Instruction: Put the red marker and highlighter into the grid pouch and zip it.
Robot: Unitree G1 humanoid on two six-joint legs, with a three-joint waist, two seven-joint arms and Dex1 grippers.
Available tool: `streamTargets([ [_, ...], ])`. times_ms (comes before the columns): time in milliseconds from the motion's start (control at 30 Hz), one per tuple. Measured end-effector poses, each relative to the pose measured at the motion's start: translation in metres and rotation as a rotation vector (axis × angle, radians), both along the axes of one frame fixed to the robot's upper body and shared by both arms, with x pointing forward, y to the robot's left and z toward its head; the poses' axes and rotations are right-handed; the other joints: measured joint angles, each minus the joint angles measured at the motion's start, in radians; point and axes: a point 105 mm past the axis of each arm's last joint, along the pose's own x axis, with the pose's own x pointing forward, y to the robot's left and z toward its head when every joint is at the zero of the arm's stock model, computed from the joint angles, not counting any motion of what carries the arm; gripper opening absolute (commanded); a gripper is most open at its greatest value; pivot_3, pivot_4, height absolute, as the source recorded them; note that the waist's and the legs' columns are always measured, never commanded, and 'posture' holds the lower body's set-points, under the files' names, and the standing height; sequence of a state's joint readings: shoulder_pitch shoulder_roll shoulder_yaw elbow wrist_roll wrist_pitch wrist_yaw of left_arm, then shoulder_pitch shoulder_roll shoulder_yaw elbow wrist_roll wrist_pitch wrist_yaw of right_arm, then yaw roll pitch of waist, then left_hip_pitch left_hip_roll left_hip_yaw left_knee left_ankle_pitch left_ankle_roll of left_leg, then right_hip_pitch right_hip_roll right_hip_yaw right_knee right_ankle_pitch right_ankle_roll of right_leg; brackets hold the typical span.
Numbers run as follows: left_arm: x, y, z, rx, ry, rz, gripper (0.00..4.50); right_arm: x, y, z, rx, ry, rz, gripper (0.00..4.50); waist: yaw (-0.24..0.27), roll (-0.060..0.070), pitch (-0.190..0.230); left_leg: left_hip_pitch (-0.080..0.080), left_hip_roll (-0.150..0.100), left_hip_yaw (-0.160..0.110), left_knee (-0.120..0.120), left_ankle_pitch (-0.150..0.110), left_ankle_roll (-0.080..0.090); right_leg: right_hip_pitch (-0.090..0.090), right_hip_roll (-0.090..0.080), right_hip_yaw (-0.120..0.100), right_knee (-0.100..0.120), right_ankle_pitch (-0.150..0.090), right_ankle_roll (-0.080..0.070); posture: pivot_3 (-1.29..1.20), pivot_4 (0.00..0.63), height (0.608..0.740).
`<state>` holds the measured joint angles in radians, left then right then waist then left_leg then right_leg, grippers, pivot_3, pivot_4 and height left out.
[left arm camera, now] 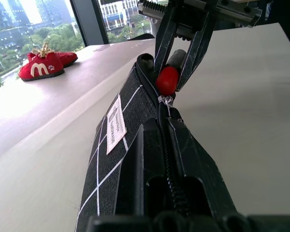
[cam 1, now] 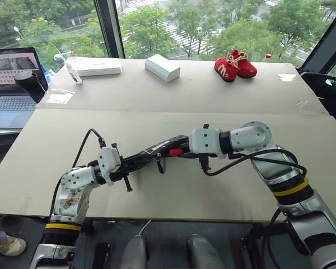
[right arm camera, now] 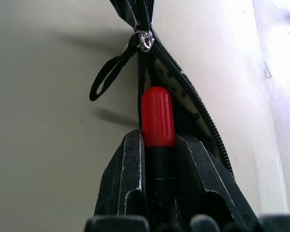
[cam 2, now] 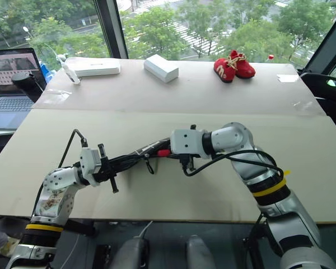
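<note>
The grid pouch [cam 1: 148, 152] is the landmark here: it hangs above the pale surface [cam 1: 173, 112], stretched between the two arms, with its zipper edge turned upward and its white label [left arm camera: 116, 124] on the side wall. The left gripper [cam 1: 125, 167] is clenched on one end of the pouch, its black fingers [left arm camera: 150, 159] pressed along both sides of the zipper. At the other end of the pouch, the right gripper [cam 1: 182, 151] is grasping the red marker [right arm camera: 158, 117], fingers [right arm camera: 121, 179] clamped on the black barrel just behind the red cap. The cap points into the open mouth of the pouch, between the two parted rows of zipper teeth; the dotted lining shows beside it. The metal zipper slider [right arm camera: 145, 40] sits just past the cap tip, where the opening ends, and the black pull cord [right arm camera: 108, 77] dangles from it beside the pouch.

Well beyond the pouch, at the far side of the surface, lie a pair of small red shoes [cam 1: 235, 65], a white box [cam 1: 162, 67] and a flat white device [cam 1: 95, 67]. A laptop [cam 1: 11, 84] stands off the surface's far left corner.
</note>
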<state>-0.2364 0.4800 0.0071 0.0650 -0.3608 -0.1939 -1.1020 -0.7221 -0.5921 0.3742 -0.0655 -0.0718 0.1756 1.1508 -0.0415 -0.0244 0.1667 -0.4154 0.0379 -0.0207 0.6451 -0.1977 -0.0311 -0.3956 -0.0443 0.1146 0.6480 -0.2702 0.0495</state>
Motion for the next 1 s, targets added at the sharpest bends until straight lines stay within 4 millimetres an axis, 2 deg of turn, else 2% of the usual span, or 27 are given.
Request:
streamTargets([
  [367,0.000,-0.001,-0.001,0.004,0.003,-0.004,0.00,0.016,-0.004,0.003,-0.062,-0.081,-0.014,0.52,-0.001,0.000,0.000,0.000,0.000,0.000,0.000,0.000,0.000,0.000,0.000,0.000,0.000,0.000,0.000,0.00,0.150,0.730],
  [533,0.000,0.000,-0.002,0.008,0.007,-0.006,0.00,0.023,0.013,-0.013,-0.120,-0.144,0.028,0.52,-0.005,0.000,0.000,0.000,0.000,0.001,0.000,0.000,0.000,-0.002,0.000,0.000,0.001,0.000,0.000,0.00,0.150,0.730],
  [733,0.001,0.001,-0.002,0.006,0.016,0.002,0.00,0.049,0.037,-0.005,-0.125,-0.395,0.010,0.52,-0.004,0.000,0.000,-0.002,0.000,0.001,0.000,0.000,0.000,-0.004,0.000,0.001,0.001,0.000,0.000,0.00,0.150,0.730],
  [1000,-0.001,0.003,-0.006,0.010,0.034,0.008,0.00,0.030,0.049,-0.035,-0.135,-0.391,0.148,0.52,-0.003,0.000,0.000,-0.007,0.000,0.000,0.000,0.000,0.000,-0.008,0.000,0.000,0.002,0.000,-0.001,0.00,0.150,0.730],
])
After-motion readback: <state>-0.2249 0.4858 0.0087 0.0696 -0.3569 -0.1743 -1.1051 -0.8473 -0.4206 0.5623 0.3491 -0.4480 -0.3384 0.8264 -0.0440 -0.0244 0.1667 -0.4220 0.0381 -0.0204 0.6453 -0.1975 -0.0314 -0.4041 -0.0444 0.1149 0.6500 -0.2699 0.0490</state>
